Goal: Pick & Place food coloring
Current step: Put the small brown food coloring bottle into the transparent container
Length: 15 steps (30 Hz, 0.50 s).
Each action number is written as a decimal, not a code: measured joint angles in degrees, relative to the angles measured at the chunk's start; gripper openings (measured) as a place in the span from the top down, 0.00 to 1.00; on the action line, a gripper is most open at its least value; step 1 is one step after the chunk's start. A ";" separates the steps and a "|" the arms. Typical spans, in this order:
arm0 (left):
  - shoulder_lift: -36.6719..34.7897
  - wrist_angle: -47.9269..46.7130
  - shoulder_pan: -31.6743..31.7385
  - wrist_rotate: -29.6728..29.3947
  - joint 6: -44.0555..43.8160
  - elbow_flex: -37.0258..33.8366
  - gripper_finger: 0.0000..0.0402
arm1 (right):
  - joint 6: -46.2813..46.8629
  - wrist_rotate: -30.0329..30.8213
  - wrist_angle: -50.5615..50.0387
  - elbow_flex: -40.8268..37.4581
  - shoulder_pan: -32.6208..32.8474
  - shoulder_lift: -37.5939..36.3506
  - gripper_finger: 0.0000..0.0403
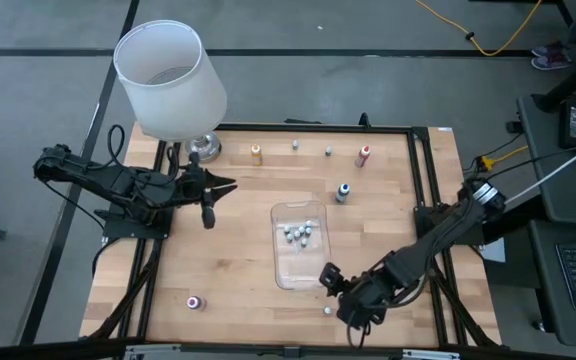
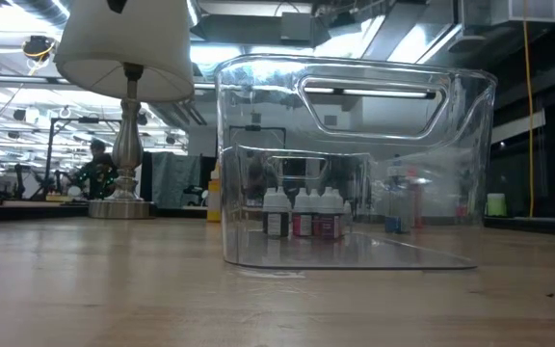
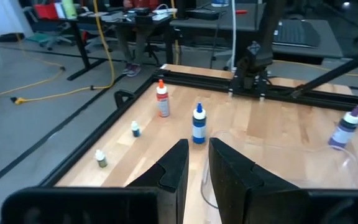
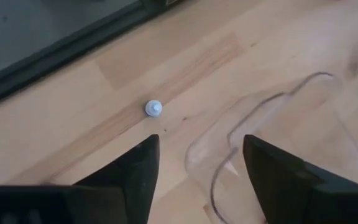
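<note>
The right gripper (image 1: 340,300) hangs well above the near edge of the table (image 1: 238,255), just beside the near right corner of the clear tray (image 1: 298,270), and its wrist view shows its fingers (image 4: 135,174) standing well apart with nothing between them. The piece of food coloring in hand looks to be the small white-capped bottle (image 4: 153,109) that stands alone on the bare wood, seen at about 11 o'clock from the gap between the fingers; in the high view the same bottle (image 1: 327,311) sits at roughly 7 o'clock from the gripper. To do this step well, I would first shift the gripper until the cap lies squarely in the middle of the gap, then come straight down, since a bottle this small is likely to tip or skid if one finger meets it first. Keep clear of the tray wall on the way, and close low on the body rather than on the cap. A cluster of bottles (image 1: 299,234) already stands inside the tray, so the drop should go to its bare near end. The left gripper (image 1: 208,205) waits near the lamp (image 1: 171,80), its fingers (image 3: 176,171) close together and empty
</note>
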 joint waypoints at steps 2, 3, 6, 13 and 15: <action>-0.01 0.00 0.00 -1.13 0.02 0.00 0.85 | 0.07 -0.35 0.25 0.00 0.00 1.78 0.44; -0.02 0.00 0.00 -1.46 0.02 0.00 0.85 | 0.13 -0.65 0.40 0.00 0.00 2.61 0.45; -0.02 -0.11 0.00 -1.78 0.02 0.00 0.85 | 0.56 -2.61 1.03 0.00 0.23 4.98 0.47; -0.02 -0.26 0.00 -1.78 0.02 0.00 0.85 | 1.88 -6.47 4.12 0.00 1.18 10.16 0.50; -0.02 -0.26 0.00 -1.76 -0.02 0.00 0.85 | 1.82 -6.62 4.96 0.00 1.22 11.36 0.51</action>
